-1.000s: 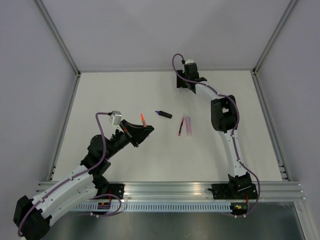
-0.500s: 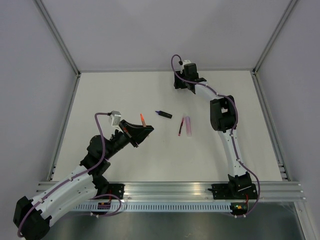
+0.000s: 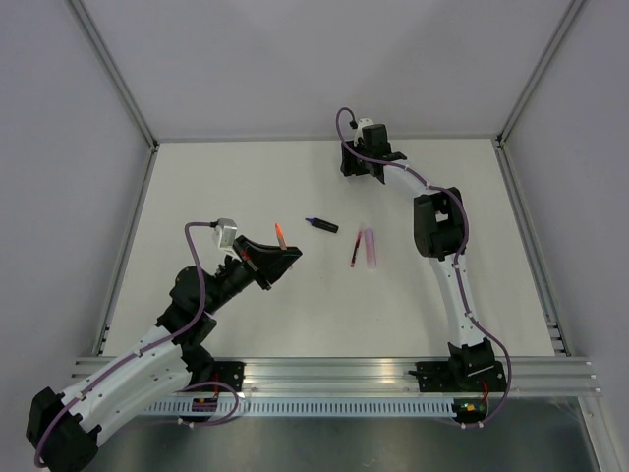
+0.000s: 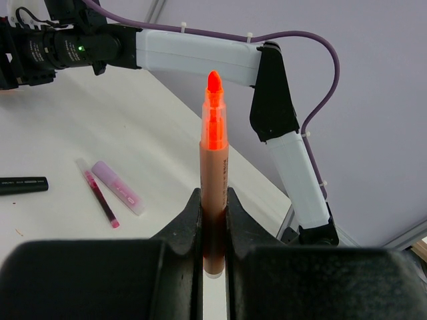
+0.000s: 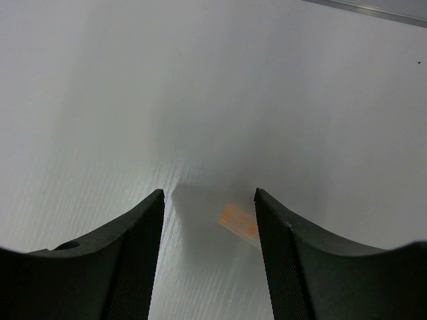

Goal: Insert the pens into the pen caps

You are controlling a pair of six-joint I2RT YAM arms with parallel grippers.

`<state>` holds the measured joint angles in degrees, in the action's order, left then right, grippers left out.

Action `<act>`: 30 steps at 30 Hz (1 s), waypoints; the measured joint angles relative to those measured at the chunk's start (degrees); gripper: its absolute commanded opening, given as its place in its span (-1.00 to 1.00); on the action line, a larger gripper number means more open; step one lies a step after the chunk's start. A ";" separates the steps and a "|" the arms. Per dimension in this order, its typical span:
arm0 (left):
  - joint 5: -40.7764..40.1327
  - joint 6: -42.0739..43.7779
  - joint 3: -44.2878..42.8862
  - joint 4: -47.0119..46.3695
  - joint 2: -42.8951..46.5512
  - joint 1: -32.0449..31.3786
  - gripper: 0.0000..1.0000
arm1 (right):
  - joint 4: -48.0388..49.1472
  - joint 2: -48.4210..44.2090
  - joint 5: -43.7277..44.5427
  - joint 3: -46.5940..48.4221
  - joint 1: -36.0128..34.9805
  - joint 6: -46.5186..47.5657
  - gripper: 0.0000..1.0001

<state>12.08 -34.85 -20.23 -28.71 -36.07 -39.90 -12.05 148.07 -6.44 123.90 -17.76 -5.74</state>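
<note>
My left gripper is shut on an orange-red pen, which stands upright with its bare tip up. Far back on the table, my right gripper is open and points slantwise down. A small orange pen cap lies on the table between its fingers, close to the right finger. A dark navy pen lies mid-table. Right of it, a slim pink-red pen lies beside a light purple pen.
White walls with metal posts close in the white table on three sides. The right arm reaches over the table's right half towards the back edge. An aluminium rail runs along the near edge.
My right gripper has shifted slightly left along the back edge and its jaws have narrowed a little. The left arm and the pen it holds have not moved.
</note>
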 measured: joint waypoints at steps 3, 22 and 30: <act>0.00 0.00 0.00 0.02 0.00 0.02 -0.95 | -0.50 -0.46 -0.76 -0.59 0.00 0.31 0.23; -0.04 0.02 0.00 0.37 0.00 0.02 -0.95 | -5.62 -7.69 -5.64 -10.05 -0.04 6.23 0.10; -0.09 0.02 0.00 0.42 0.00 0.02 -0.95 | -6.88 -8.46 -5.46 -11.08 -0.31 9.81 -0.38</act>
<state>11.99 -34.83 -20.23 -28.29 -36.07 -39.88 -18.94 139.61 -11.90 112.81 -18.06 4.08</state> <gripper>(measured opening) 0.123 0.376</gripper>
